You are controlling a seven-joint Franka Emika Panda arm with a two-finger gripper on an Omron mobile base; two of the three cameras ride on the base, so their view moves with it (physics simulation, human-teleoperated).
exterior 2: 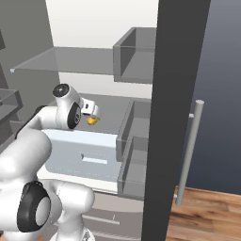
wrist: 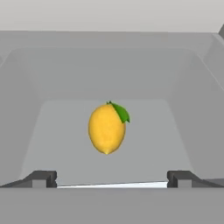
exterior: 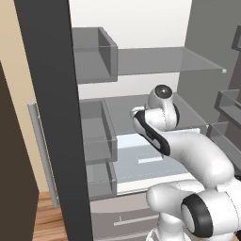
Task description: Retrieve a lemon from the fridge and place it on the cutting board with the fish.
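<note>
The fridge (exterior: 141, 61) stood open, its white interior, glass shelves and grey door bins exposed, with grey drawers at the bottom. The white arm reached in over the middle glass shelf (exterior 2: 110, 113). In the hand view the lemon (wrist: 107, 127) lay alone on that grey shelf floor, yellow with a small green leaf at its upper end, its long axis roughly upright in that picture and centred between the two dark fingertips (wrist: 41, 178). The gripper (wrist: 111, 179) was wide open, holding nothing, and the fruit sat apart from both tips, farther into the shelf. In the right base view the lemon (exterior 2: 92, 120) showed as a small yellow spot just beyond the hand (exterior 2: 87, 107), on the shelf and left of the grey door bins (exterior 2: 134, 136). A pale drawer front (exterior 2: 82, 155) sat below the shelf, near the arm's elbow. The dark edge of the fridge door (exterior 2: 176, 117) rose at the right of that view, with its silver bar handle (exterior 2: 190, 150) beyond it and wooden floor (exterior 2: 207, 212) below.
</note>
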